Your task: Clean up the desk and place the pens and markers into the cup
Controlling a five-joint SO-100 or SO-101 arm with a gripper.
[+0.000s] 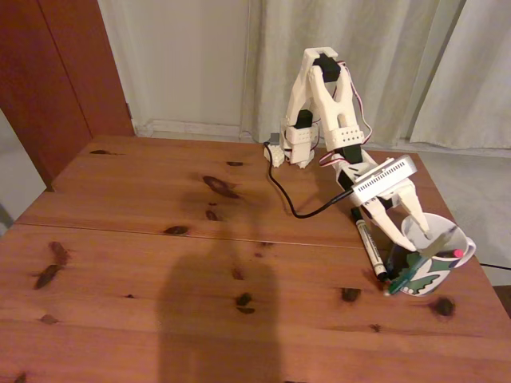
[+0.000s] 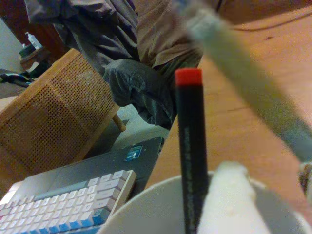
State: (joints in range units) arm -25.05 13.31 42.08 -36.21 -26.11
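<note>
The cup [image 1: 441, 275], white with a dark green pattern, stands near the right edge of the desk [image 1: 160, 239]. A black pen with a red-pink end [image 1: 457, 253] stands inside it and rises from the cup's white rim [image 2: 146, 204] as a dark stick [image 2: 191, 146]. My gripper [image 1: 417, 254] reaches down over the cup's left rim, its fingers apart by the translucent green pen [image 1: 402, 278], which slants across the cup's front. In the wrist view that pen [image 2: 243, 73] is a blurred diagonal past one white finger [image 2: 229, 200]. The white marker [image 1: 368, 247] lies on the desk just left of the cup.
A black cable [image 1: 307, 211] loops on the desk from the arm's base [image 1: 299, 148]. The desk's right edge runs close behind the cup. In the wrist view a seated person's legs [image 2: 141, 83], a wicker panel [image 2: 53, 117] and a keyboard [image 2: 68, 204] lie beyond the desk.
</note>
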